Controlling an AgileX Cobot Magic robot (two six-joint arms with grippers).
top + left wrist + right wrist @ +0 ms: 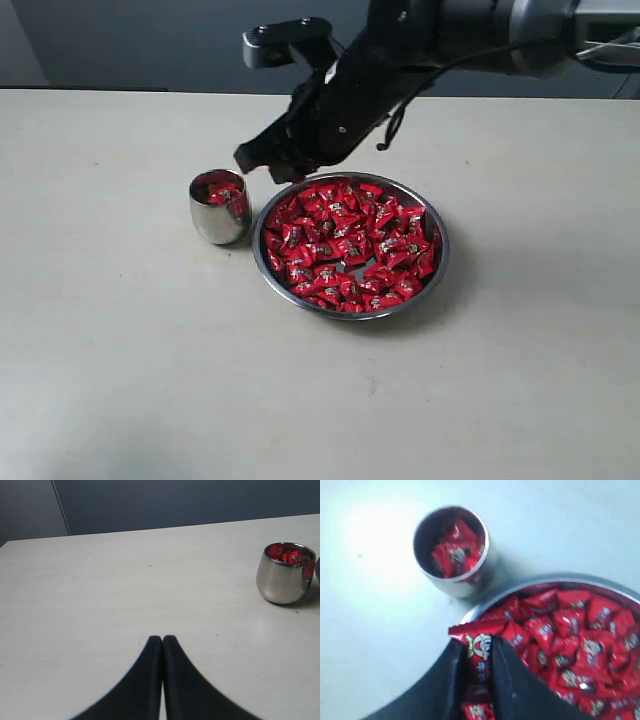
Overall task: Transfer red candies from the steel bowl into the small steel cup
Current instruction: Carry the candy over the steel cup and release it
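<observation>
Red, crinkly candy pinched mid-body by the right fingers near the small steel cup looks light and slippery; the left fingers are clenched on nothing.

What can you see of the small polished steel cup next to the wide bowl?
The small polished steel cup stands upright on the pale table, close beside the wide shallow steel bowl; contact is unclear. It is handleless, rounded, mirror-bright and open-topped, and holds several shiny red-wrapped candies. Nothing grips it.
</observation>
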